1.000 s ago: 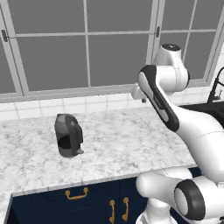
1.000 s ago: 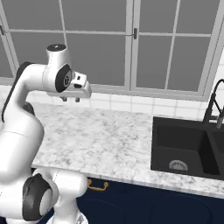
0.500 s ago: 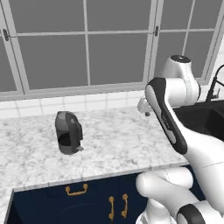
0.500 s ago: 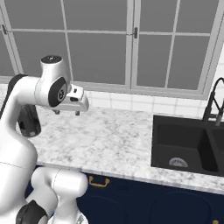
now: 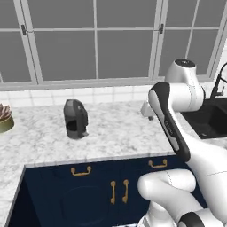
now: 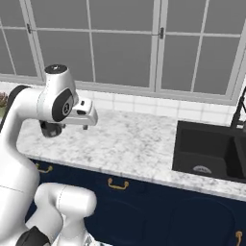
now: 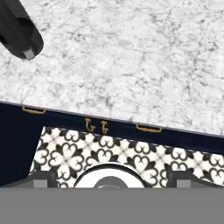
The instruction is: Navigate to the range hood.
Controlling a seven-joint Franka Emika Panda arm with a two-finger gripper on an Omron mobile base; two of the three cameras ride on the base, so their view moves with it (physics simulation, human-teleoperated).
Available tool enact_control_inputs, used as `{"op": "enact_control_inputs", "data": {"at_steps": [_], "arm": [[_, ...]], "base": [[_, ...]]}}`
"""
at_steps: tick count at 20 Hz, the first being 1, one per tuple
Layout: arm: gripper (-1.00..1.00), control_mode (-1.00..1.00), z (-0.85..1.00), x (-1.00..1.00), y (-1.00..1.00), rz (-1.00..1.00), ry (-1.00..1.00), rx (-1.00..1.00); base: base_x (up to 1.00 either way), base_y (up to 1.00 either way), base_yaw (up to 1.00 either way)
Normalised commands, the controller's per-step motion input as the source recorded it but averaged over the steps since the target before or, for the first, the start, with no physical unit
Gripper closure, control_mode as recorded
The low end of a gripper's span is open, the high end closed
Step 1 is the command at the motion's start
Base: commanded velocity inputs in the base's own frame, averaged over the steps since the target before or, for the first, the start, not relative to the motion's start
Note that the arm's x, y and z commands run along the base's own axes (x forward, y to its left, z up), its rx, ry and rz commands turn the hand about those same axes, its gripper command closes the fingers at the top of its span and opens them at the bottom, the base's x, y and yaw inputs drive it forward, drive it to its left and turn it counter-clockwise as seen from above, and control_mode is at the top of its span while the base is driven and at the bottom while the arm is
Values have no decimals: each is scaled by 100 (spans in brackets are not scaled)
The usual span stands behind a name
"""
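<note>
The base faces a white-grey marble worktop (image 5: pixel 111 128) under tall grey-framed windows (image 6: pixel 120 48), a dark rounded electric kettle (image 5: pixel 75 119) at left and a black sink (image 6: pixel 209 149) at right. No dark range hood appears among them, so its position, facing and long axis cannot be judged. Best to drive on along the worktop, arm tucked. The fingers are released.

Open marble counter (image 5: pixel 115 128) everywhere except the dark electric kettle (image 5: pixel 75 119), the potted plant and the sink (image 6: pixel 211 151).
</note>
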Motion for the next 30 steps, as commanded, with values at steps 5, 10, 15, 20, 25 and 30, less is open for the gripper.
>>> {"op": "enact_control_inputs", "data": {"at_steps": [5,10,15,20,25,30], "arm": [[-100,100,0,0,0,0,0,0],[-100,100,0,0,0,0,0,0],[-100,100,0,0,0,0,0,0],[-100,100,0,0,0,0,0,0],[-100,100,0,0,0,0,0,0],[-100,100,0,0,0,0,0,0]], "base": [[-35,-61,19],[-29,-74,-47],[-1,-41,-67],[0,-31,-71],[0,-32,-73],[0,-41,-72]]}}
